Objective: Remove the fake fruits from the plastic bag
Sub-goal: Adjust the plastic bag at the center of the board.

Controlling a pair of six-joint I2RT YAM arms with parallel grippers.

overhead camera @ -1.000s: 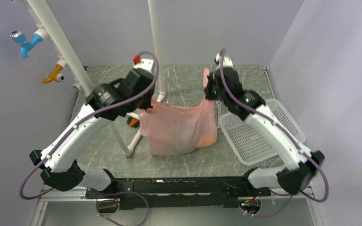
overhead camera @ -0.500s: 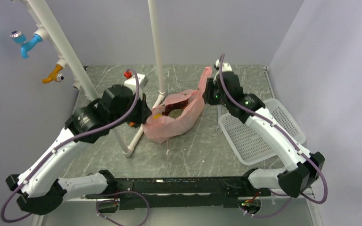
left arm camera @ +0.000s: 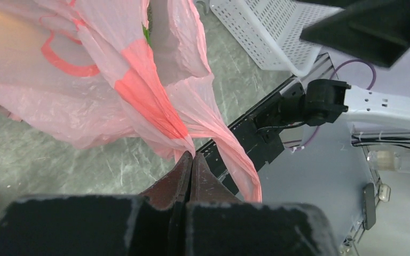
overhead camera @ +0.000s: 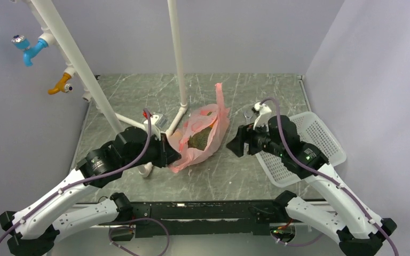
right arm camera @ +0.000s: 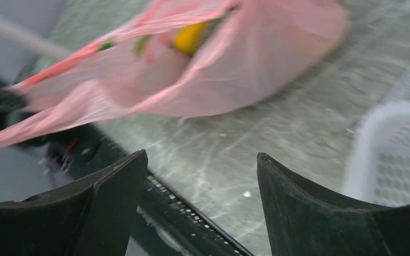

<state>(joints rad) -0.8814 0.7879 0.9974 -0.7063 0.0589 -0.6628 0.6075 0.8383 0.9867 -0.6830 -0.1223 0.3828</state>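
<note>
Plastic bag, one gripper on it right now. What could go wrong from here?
1. The left gripper pinches only a thin fold of the plastic bag; the film may slip out or tear under a pull.
2. The right gripper is open and holds nothing, so a pull might drag the bag whole, with the melon and a yellow piece inside.
3. Once out, the round melon could roll.

On your grey marbled table (overhead camera: 229, 176) you see the plastic bag (overhead camera: 200, 140) lying near the middle — the white mesh basket (overhead camera: 323, 130) rests to its right.
</note>
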